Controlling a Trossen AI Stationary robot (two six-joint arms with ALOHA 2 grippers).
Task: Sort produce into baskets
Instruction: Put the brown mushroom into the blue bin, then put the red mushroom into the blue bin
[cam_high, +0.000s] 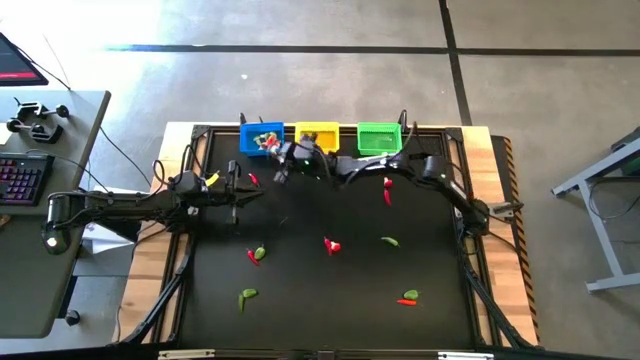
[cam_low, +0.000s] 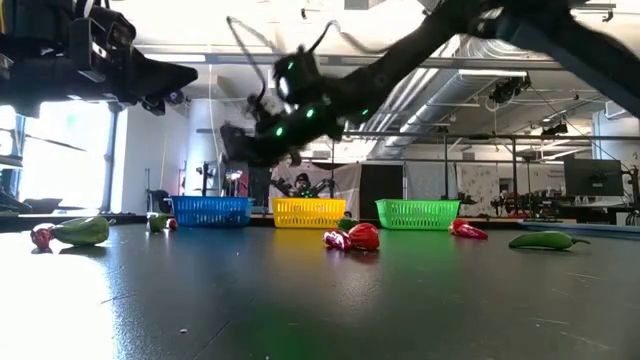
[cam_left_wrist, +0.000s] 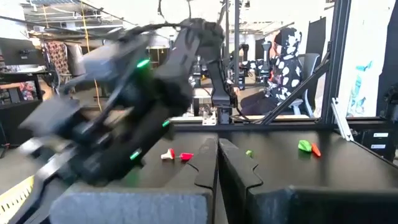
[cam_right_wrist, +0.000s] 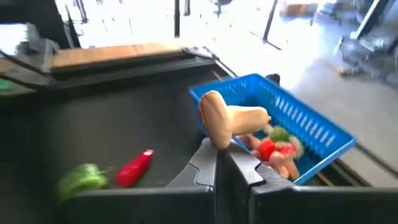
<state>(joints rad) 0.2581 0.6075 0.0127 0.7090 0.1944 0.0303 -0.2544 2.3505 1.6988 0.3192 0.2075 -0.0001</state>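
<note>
While clamped on whitish produce, right gripper seemingly beside blue basket.

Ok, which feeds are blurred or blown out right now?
Left wrist view: the right arm close in front is smeared by motion, while the table behind is sharp. Low view: the same arm is blurred, with window glare at left. Right wrist view: the room beyond is washed out, but the whitish piece and blue basket read fine.
</note>
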